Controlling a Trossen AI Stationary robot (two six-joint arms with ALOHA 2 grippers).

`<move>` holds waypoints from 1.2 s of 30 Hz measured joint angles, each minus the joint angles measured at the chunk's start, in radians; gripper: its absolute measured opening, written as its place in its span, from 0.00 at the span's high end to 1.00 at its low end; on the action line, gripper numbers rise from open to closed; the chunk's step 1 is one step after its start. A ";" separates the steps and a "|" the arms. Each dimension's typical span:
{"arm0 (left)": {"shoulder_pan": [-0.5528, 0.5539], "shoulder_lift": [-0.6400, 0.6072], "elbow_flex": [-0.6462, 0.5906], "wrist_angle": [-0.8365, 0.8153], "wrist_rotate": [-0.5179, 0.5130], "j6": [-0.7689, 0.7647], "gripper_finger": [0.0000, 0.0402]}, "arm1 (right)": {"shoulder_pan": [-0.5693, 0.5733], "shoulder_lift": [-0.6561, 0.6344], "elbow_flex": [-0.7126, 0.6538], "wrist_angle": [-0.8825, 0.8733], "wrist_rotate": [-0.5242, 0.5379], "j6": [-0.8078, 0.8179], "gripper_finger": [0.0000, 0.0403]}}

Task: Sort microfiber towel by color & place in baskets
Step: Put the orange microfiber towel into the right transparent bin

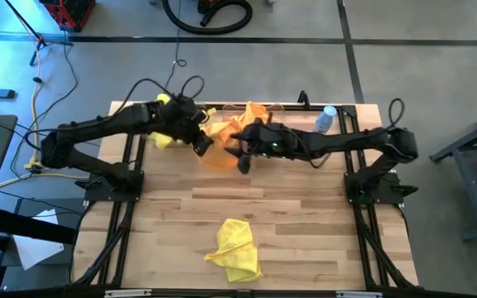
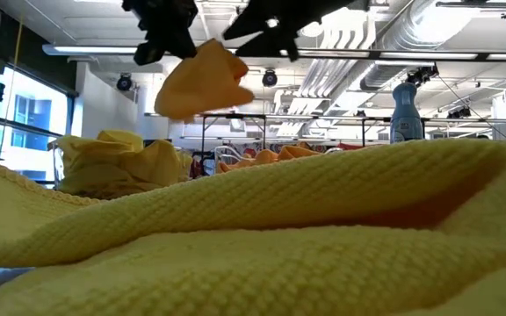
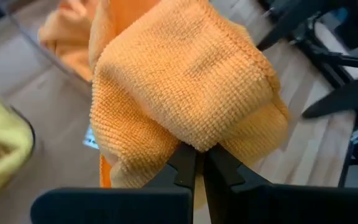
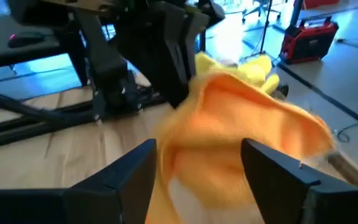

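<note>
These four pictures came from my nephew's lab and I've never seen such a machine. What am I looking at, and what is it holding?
It is a robot with two dark arms at a wooden table. One picture looks down from above, one looks level across the tabletop, and two come from cameras on the arms' wrists. The left tool is shut on an orange towel, held up in the air. The right tool stands open at that same towel. A yellow towel lies on the near part of the table; it fills the level picture. At the far edge are clear baskets, one with yellow towels, one with orange towels, and a bottle.
</note>
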 joint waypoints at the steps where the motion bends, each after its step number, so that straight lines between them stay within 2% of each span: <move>1: 0.011 0.000 0.008 0.000 0.011 0.020 1.00 | -0.003 0.025 0.033 -0.002 0.000 -0.005 0.42; 7: 0.050 0.000 0.039 0.026 0.117 0.111 1.00 | -0.008 0.183 0.228 -0.078 0.042 -0.058 0.36; 11: 0.062 0.000 0.051 0.025 0.122 0.172 1.00 | -0.008 0.263 0.347 -0.166 0.049 -0.056 0.36; 14: 0.062 0.000 0.053 0.027 0.121 0.210 1.00 | -0.008 0.308 0.415 -0.258 0.094 -0.019 0.38; 18: 0.058 0.000 0.053 0.030 0.120 0.253 0.96 | -0.008 0.324 0.461 -0.325 0.129 -0.018 0.49; 23: 0.059 0.000 0.053 0.031 0.112 0.297 0.87 | -0.012 0.317 0.464 -0.351 0.128 -0.012 0.79; 25: 0.062 -0.001 0.054 0.031 0.111 0.306 0.82 | -0.016 0.311 0.464 -0.378 0.128 0.031 0.92; 26: 0.062 -0.001 0.054 0.029 0.111 0.314 0.79 | -0.018 0.305 0.464 -0.411 0.125 0.056 0.95; 29: 0.066 -0.007 0.054 0.022 0.113 0.370 0.73 | -0.021 0.289 0.464 -0.506 0.145 0.153 0.93; 32: 0.080 -0.035 0.054 0.008 0.110 0.411 0.69 | -0.021 0.266 0.464 -0.638 0.237 0.236 0.89; 36: 0.081 -0.120 -0.003 0.010 0.103 0.460 0.68 | -0.028 0.224 0.463 -0.799 0.325 0.332 0.94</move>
